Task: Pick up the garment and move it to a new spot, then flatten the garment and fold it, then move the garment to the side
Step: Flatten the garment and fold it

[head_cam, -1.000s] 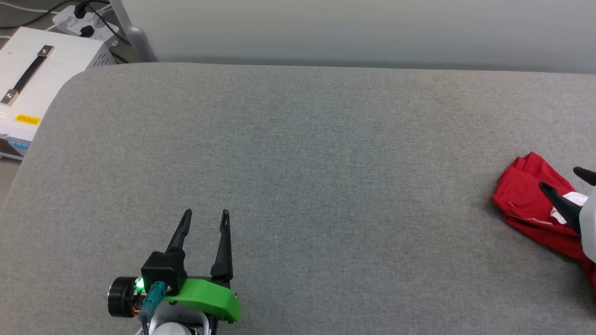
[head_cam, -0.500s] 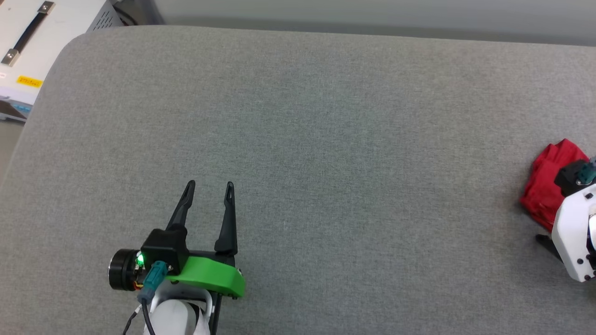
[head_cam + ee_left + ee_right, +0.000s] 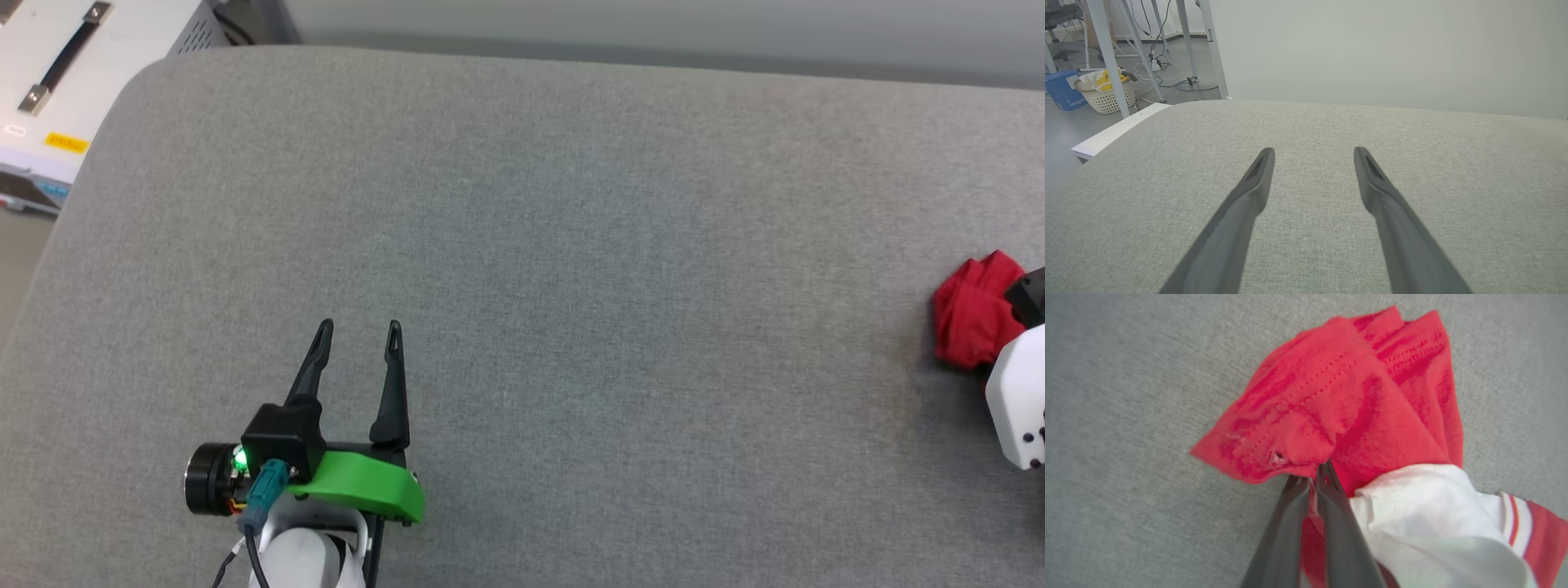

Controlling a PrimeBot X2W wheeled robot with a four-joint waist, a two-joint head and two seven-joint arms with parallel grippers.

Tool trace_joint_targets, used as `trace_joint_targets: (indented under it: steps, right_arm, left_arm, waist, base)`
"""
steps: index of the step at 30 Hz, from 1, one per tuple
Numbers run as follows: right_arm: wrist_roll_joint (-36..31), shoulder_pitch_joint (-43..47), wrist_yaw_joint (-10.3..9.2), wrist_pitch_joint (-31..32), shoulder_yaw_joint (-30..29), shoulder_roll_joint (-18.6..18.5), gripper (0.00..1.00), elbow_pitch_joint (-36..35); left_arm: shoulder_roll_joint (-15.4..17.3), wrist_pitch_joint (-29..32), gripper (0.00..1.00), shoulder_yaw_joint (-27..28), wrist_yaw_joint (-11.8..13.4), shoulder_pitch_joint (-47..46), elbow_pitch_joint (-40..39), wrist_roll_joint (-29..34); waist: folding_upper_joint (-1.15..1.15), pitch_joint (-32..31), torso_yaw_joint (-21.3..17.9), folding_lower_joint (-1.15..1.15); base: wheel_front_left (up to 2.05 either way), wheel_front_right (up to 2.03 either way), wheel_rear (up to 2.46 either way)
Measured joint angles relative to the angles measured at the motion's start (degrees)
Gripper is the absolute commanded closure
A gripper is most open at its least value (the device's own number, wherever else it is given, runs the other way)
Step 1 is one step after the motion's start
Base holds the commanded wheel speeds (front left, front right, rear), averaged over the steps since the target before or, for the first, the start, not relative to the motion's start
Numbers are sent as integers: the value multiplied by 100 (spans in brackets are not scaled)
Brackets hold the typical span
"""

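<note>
- A grey woven surface [image 3: 571, 245] with a rounded corner takes up most of the head view; behind it stands a pale plain wall [image 3: 1372, 49].
- In the left wrist view, a grey floor [image 3: 1069, 122] lies beyond the surface, with metal legs [image 3: 1106, 53], loose cables [image 3: 1163, 77], a white basket [image 3: 1106, 96] and a blue box [image 3: 1061, 90].
- A white case [image 3: 49, 82] with a black handle stands off the far left corner.
- The case carries a yellow label [image 3: 66, 143]; its writing is too small to read. The white print on the blue box is also not readable.
- The garment [image 3: 1339, 400] is a bunched red jersey with stitched hems. A white sleeve [image 3: 1425, 514] hangs beside the red part and ends in red-white striped trim [image 3: 1515, 522].
- The garment [image 3: 971, 318] is at the right edge of the head view, over the surface, partly behind the white right arm [image 3: 1016, 400]. I cannot tell if it touches the surface.
- The right gripper [image 3: 1312, 475] is closed, with red cloth pinched between its fingers.
- The left gripper [image 3: 360, 325] hangs over the near left part of the surface, fingers spread and nothing between them [image 3: 1313, 150].
</note>
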Motion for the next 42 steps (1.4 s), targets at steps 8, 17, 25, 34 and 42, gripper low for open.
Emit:
trace_joint_targets:
  steps: [8,17,25,34,42]
  right_arm:
    - [-37,-182,-1,-984,-248,-261,100,-602]
    - [-349,-486,-1,-1065,-531,-175,100,-1642]
    - [-690,-1780,-1,-820,70,759,100,-1679]
    - [-486,-3300,-1,-917,1448,1882,100,-436]
    - [367,-3471,-1,-797,2873,2442,100,851]
  left_arm:
    - [-1,0,0,26,25,215,-10,0]
    - [-1,0,0,26,24,220,-78,0]
    - [-1,0,0,-74,53,172,-113,-74]
    - [-1,0,0,-208,126,-119,-138,-214]
    - [-1,0,0,-353,209,-305,-149,-308]
  waist:
    - [0,-397,-147,0]
    - [0,-481,-114,0]
    - [0,-202,195,0]
    - [0,279,478,0]
    - [0,654,696,0]
  base:
    - [0,0,0]
    - [0,0,0]
    - [0,0,0]
    - [0,0,0]
    - [0,0,0]
